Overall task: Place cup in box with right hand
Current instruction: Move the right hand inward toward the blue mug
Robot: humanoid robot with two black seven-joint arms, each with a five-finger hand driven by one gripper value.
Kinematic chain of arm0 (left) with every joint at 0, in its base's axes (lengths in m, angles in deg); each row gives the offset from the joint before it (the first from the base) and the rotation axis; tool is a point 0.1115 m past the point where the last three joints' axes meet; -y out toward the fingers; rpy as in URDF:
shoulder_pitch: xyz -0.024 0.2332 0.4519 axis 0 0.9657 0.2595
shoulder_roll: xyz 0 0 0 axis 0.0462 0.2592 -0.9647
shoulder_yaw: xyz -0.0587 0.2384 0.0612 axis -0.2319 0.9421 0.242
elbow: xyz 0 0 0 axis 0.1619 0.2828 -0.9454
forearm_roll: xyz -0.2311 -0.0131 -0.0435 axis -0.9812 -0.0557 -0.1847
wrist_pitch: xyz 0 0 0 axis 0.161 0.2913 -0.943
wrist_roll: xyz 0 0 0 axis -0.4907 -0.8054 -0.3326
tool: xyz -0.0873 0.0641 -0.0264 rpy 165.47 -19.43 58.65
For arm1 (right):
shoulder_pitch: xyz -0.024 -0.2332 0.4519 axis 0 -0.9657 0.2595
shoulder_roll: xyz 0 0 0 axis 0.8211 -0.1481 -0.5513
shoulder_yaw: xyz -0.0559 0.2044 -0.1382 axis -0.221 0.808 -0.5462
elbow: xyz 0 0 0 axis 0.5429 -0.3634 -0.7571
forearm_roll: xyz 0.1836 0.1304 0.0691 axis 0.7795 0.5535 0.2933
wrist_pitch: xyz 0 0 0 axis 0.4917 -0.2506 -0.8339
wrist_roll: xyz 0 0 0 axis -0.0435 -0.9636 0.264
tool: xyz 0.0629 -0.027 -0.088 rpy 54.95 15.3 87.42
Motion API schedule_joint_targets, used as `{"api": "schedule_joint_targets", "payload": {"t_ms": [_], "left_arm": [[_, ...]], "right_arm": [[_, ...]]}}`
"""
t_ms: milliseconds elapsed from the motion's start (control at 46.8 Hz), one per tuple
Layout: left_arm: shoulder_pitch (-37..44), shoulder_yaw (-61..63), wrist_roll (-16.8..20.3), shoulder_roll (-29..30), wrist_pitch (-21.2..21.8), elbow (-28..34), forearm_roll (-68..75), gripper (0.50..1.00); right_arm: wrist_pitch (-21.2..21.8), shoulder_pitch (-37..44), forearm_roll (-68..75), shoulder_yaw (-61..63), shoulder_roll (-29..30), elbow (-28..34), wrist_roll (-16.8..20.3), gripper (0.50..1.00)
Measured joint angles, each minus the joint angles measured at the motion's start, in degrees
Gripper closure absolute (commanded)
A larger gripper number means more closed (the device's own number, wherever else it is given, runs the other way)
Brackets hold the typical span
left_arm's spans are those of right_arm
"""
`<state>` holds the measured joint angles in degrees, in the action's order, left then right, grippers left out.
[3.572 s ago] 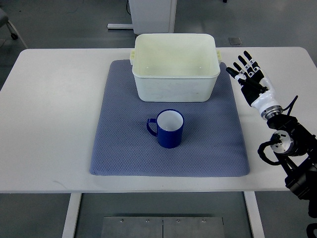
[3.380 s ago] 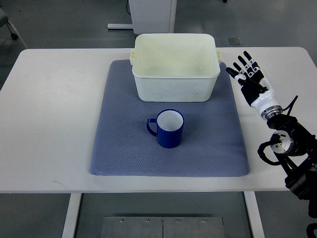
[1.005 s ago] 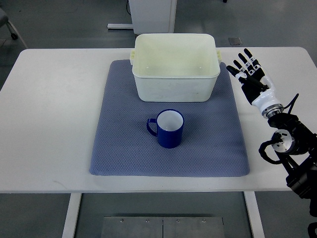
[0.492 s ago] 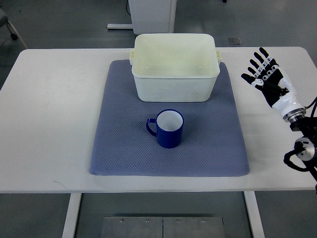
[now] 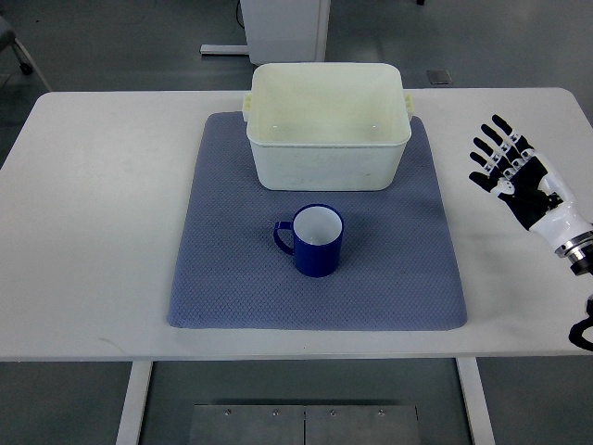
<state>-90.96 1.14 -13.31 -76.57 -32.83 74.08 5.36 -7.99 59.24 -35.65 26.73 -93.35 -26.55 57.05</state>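
Note:
A dark blue cup [image 5: 315, 241] with a white inside stands upright near the middle of the blue-grey mat [image 5: 222, 269], its handle pointing left. Just behind it sits the cream plastic box [image 5: 328, 124], with nothing inside. My right hand [image 5: 511, 168] hovers over the bare table at the far right, fingers spread and holding nothing, well apart from the cup and the box. My left arm does not show.
The white table [image 5: 93, 204] carries the mat and the box. Beyond its far edge stands a white cabinet base [image 5: 285, 28] on the grey floor, and a chair wheel [image 5: 20, 57] shows at the top left.
My right hand has drawn away from the box's right side, moving right and toward the near edge, with its fingers still spread. The cup and box have not moved.

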Motion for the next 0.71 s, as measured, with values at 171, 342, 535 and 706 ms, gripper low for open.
{"api": "schedule_joint_targets", "payload": {"t_ms": [171, 342, 535, 706], "left_arm": [[0.00, 0.00, -0.01, 0.00, 0.00, 0.00, 0.00, 0.500], [0.00, 0.00, -0.01, 0.00, 0.00, 0.00, 0.00, 0.500], [0.00, 0.00, 0.00, 0.00, 0.00, 0.00, 0.00, 0.500], [0.00, 0.00, 0.02, 0.00, 0.00, 0.01, 0.00, 0.500]], "right_arm": [[1.90, -1.00, -0.13, -2.23, -0.51, 2.56, 0.02, 0.500], [2.04, -1.39, -0.30, -3.27, -0.42, 3.69, -0.10, 0.500], [3.19, -1.49, -0.65, -3.49, 0.09, 4.37, -0.67, 0.500], [3.63, -1.83, -0.84, -4.46, 0.27, 5.63, -0.85, 0.500]]}}
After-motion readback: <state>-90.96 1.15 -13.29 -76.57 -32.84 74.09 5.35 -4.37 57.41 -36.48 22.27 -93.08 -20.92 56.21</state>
